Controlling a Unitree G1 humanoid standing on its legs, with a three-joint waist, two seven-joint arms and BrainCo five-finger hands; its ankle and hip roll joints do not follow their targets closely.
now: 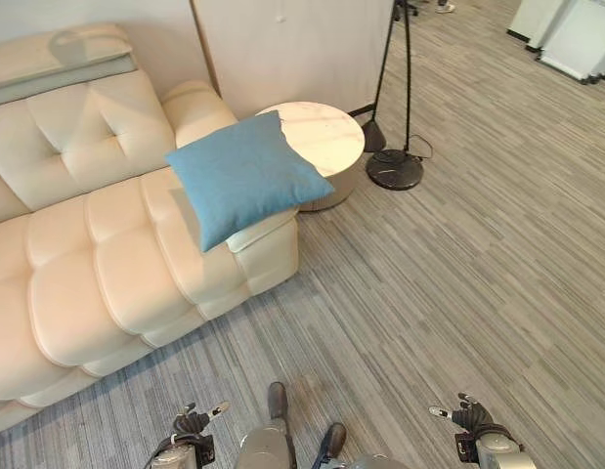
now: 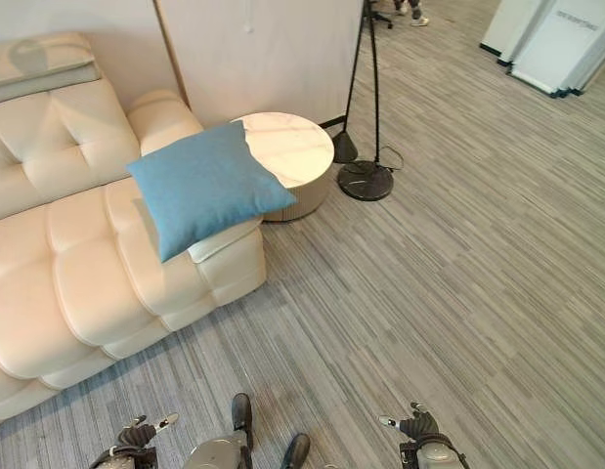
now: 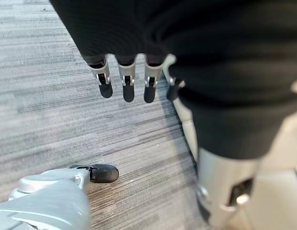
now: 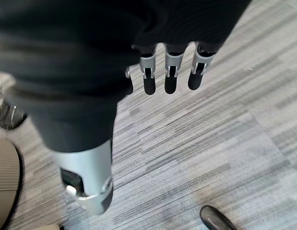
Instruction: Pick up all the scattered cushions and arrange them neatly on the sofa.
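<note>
Cream tufted leather covers the sofa (image 1: 87,254), which fills the left of the frame. Grey striped floor (image 1: 458,254) spreads to the right. One blue cushion (image 1: 241,174) lies tilted across the sofa's armrest, beside a round marble tabletop (image 1: 322,137). Low in the frame, the left hand (image 3: 126,79) and right hand (image 4: 170,72) hang empty, fingers straight and relaxed.

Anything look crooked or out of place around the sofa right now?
Yes. The square blue cushion sits askew on the cream tufted leather sofa's armrest, one corner overhanging toward the round marble-topped side table. Left hand and right hand hang open, holding nothing.
</note>
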